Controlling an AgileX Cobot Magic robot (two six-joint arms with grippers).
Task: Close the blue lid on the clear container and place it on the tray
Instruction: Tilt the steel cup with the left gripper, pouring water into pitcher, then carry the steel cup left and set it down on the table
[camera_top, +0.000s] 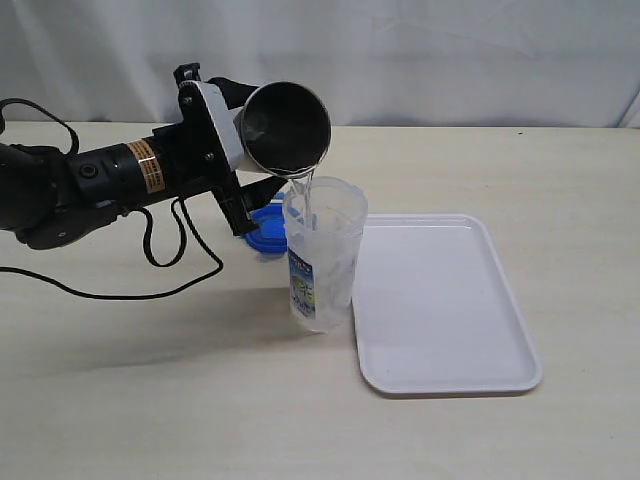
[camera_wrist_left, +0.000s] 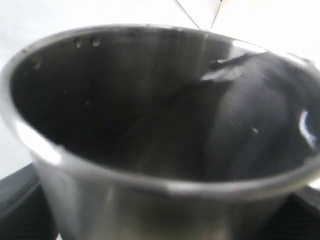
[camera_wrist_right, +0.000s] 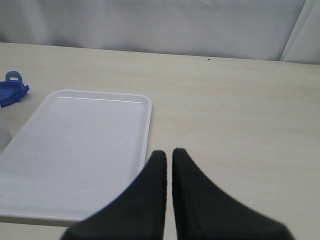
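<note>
— What has your left hand got?
— My left hand (camera_top: 233, 150), upper left of the frame, is clamped wide around the cup (camera_top: 287, 128), which is tipped so water (camera_top: 309, 192) runs into the container (camera_top: 322, 260) at centre.
— And the lid?
— The lid (camera_top: 267, 228) lies on the surface (camera_top: 150, 400) just left of the container. The tray (camera_top: 450, 300) sits just right of it. My right hand (camera_wrist_right: 169, 170) is closed on nothing.

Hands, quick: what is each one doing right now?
Left hand: holding the metal cup, tipped over the clear jar.
Right hand: closed, holding nothing.
</note>
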